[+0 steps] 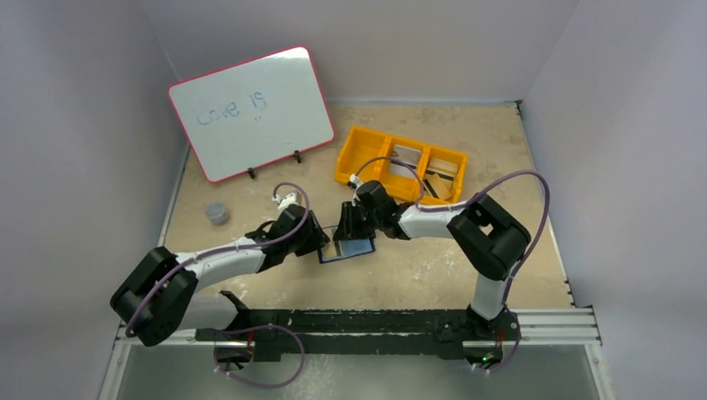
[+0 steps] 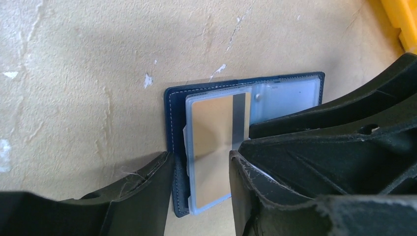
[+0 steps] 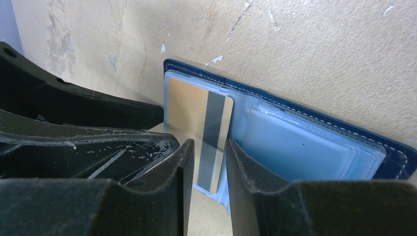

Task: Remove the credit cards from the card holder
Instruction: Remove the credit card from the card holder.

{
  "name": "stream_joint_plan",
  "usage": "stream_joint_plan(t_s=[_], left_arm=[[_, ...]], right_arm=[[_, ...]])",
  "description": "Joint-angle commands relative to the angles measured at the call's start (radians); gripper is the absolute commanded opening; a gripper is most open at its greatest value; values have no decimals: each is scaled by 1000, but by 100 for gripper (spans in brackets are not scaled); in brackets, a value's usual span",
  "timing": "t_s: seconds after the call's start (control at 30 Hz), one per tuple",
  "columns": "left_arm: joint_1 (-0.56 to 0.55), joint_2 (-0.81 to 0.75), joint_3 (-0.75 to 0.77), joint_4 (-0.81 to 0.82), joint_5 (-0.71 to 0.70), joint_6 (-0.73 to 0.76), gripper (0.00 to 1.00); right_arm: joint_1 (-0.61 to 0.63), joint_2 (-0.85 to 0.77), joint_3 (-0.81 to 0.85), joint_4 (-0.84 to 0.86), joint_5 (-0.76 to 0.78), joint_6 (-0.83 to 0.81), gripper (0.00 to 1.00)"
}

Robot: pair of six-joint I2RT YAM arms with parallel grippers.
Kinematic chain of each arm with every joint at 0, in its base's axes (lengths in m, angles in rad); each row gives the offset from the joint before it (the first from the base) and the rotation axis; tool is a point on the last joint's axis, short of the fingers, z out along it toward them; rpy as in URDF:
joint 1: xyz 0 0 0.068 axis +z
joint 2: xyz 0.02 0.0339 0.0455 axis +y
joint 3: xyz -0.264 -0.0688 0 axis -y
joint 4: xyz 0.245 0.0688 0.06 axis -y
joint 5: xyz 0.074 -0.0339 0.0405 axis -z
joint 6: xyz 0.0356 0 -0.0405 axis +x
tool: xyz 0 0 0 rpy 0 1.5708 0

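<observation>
The navy card holder lies open on the table between my two grippers. A tan credit card with a dark stripe sits in its pale see-through pocket. My left gripper is open. One finger rests beside the holder's stitched navy edge and the other stands over the card's striped side. My right gripper is open by a narrow gap, and the card's stripe shows through it. Its right finger is against the pale pockets.
An orange three-compartment tray with flat cards in it stands behind the grippers; its corner shows in the left wrist view. A red-framed whiteboard leans at the back left. A small grey pot stands on the left.
</observation>
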Motion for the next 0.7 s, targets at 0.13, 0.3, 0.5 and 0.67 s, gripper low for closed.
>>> stream_joint_plan(t_s=[0.13, 0.3, 0.5, 0.67], left_arm=[[2, 52, -17, 119, 76, -4, 29], [2, 11, -15, 143, 81, 11, 20], [3, 81, 19, 131, 123, 46, 10], [3, 104, 30, 131, 120, 62, 0]], right_arm=[[4, 29, -49, -5, -11, 63, 30], [-11, 46, -67, 70, -82, 74, 17], [-73, 12, -164, 316, -239, 159, 6], [-91, 38, -190, 483, -358, 221, 1]])
